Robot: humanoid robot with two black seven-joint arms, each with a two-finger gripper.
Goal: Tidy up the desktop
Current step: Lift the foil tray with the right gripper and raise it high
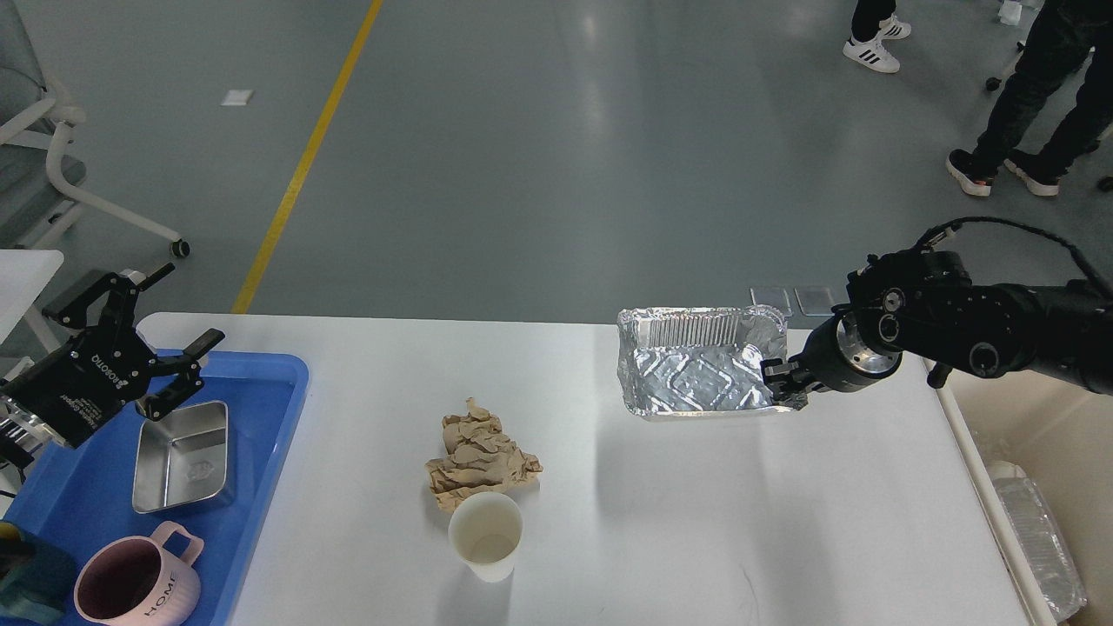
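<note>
The wide white rectangular desktop fills the lower view. On it lie a crumpled brown paper wad touching a white paper cup. The right gripper pinches the rim of a crinkled aluminium foil tray. The left gripper, jaws spread and empty, hangs over a blue plastic tray holding a steel rectangular dish and a pink mug.

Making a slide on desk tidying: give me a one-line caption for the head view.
Right gripper lifts a foil tray off the desktop; crumpled paper and paper cup remain.
</note>
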